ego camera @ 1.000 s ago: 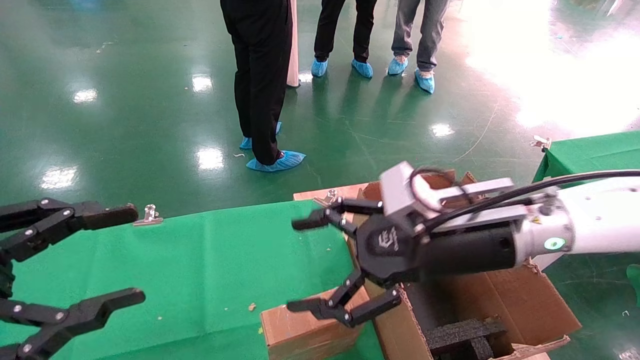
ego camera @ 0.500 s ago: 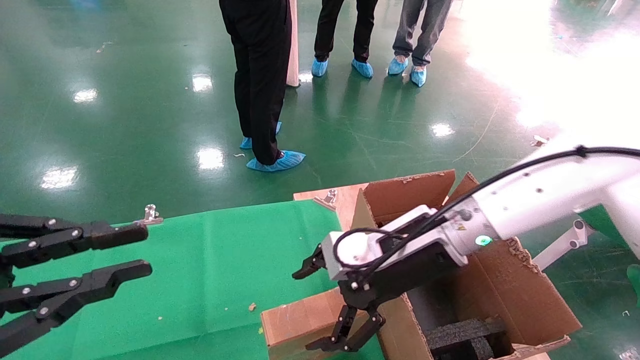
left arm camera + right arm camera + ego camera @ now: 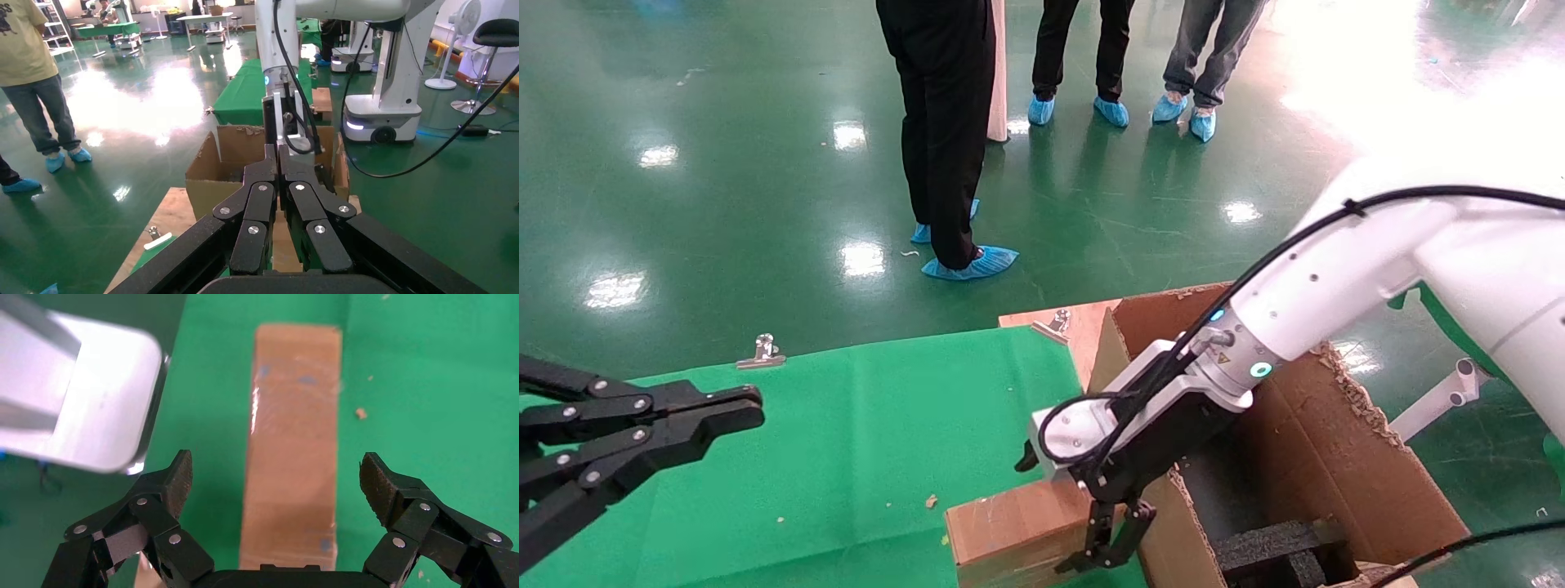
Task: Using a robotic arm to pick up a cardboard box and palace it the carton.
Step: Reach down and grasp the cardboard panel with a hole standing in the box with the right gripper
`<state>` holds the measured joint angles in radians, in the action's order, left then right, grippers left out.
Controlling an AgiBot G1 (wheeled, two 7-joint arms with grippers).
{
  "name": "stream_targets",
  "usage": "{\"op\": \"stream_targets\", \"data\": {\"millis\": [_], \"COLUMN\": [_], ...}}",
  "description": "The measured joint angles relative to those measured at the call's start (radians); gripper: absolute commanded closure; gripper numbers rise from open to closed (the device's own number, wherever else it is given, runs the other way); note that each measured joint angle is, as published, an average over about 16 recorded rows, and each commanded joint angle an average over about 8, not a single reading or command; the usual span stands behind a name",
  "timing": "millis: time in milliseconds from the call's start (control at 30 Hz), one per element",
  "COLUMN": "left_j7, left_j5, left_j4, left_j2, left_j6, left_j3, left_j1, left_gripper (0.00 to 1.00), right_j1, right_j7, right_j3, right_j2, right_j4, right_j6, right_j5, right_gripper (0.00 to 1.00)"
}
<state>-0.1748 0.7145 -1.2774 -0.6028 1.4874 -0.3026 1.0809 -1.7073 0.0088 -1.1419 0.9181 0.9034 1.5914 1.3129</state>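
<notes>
The small brown taped cardboard box (image 3: 1009, 531) lies on the green cloth at the near edge, just left of the large ragged carton (image 3: 1336, 457). The white robotic arm (image 3: 1336, 278) reaches down over it from the right. My right gripper (image 3: 1050, 514) points down at the box, open, with its jaws straddling the box's narrow width. In the right wrist view the box (image 3: 294, 453) runs between the two pads (image 3: 180, 478), apart from both. My left gripper (image 3: 740, 408) is shut and empty at the far left, and its view (image 3: 278, 156) faces the carton (image 3: 208, 184).
Black foam blocks (image 3: 1271, 543) sit inside the carton. The green cloth (image 3: 862, 425) covers the table, with metal clips (image 3: 762, 351) at its far edge and a wooden board (image 3: 1075, 322) behind the carton. Several people (image 3: 944, 122) stand on the green floor beyond.
My right arm has swung down and turned its open gripper from level above the carton to pointing down over the small box. My left gripper has closed.
</notes>
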Motion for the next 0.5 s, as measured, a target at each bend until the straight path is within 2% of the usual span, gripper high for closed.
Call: {"op": "stream_targets", "data": {"millis": [67,433,467,500], "left_j7": [0.0,0.0,0.0,0.0], "left_j5": [0.0,-0.001,-0.001,-0.001], "left_j4": [0.0,0.0,0.0,0.0], "left_j2": [0.0,0.0,0.0,0.0], "left_j6": [0.0,0.0,0.0,0.0], "left_j3": [0.0,0.0,0.0,0.0], "left_j1": [0.0,0.0,0.0,0.0], "left_gripper": [0.0,0.0,0.0,0.0], "right_j1": [-0.018,-0.077,-0.079,-0.08], "right_j7": [-0.017,-0.092,-0.096,-0.098], "right_j3": [-0.034,-0.145,-0.148,-0.15], "right_j2": [0.013,0.061,0.062,0.063], "right_j4": [-0.012,-0.059,-0.061,-0.064], "right_j6": [-0.002,-0.016,-0.017,-0.018], "right_j5": [0.001,-0.006,-0.007,-0.008], "right_gripper": [0.0,0.0,0.02,0.12]}}
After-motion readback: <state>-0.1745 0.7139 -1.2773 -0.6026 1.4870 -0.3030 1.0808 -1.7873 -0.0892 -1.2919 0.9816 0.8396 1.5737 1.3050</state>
